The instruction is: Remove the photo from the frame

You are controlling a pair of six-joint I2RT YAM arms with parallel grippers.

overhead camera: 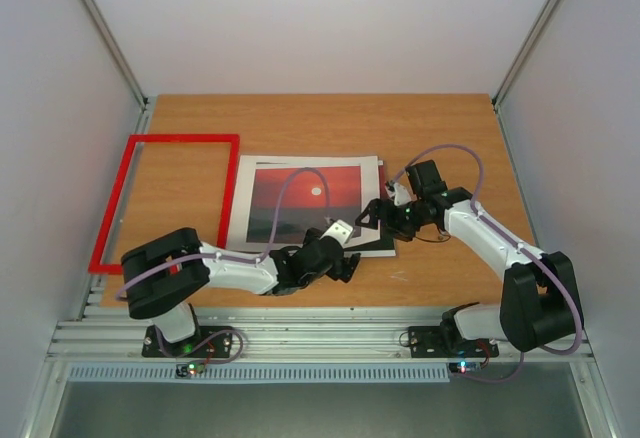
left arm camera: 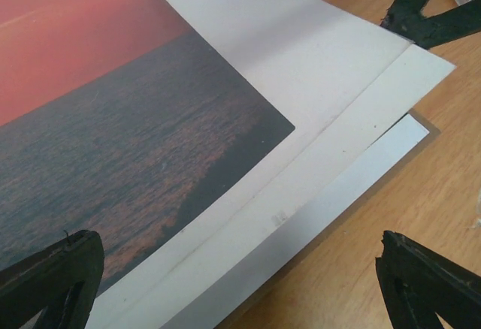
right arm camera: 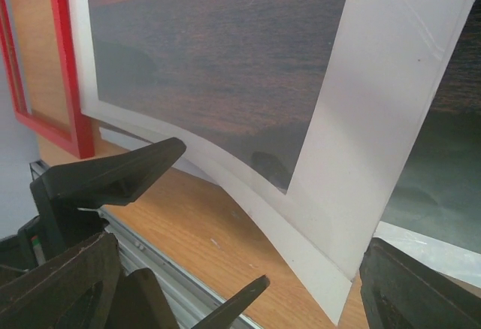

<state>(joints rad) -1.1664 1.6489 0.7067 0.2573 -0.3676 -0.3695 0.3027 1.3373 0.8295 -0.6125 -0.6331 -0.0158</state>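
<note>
Mo: Right gripper has its jaws wide apart, nothing clamped. Near corner of the white-bordered sheet curls up off the table between them. Left gripper is also fully apart, hovering over a corner of the stack, holding nothing.
Jan: Photo?
Mo: Photo is out of the frame, lying in that loose stack just right of it. Frame lies on the table with nothing in it.
Jan: Risks?
Mo: Closing on that curl likely grabs the border sheet rather than the print, or creases it. Layers are offset, so one pinch could take two. Grippers sit close together and could clash.
Jan: Counts?
Mo: One frame. One sunset picture on top; a dark edge pokes out underneath, can't tell what. Corner shows three pale layers over one brown board. Two grippers.
</note>
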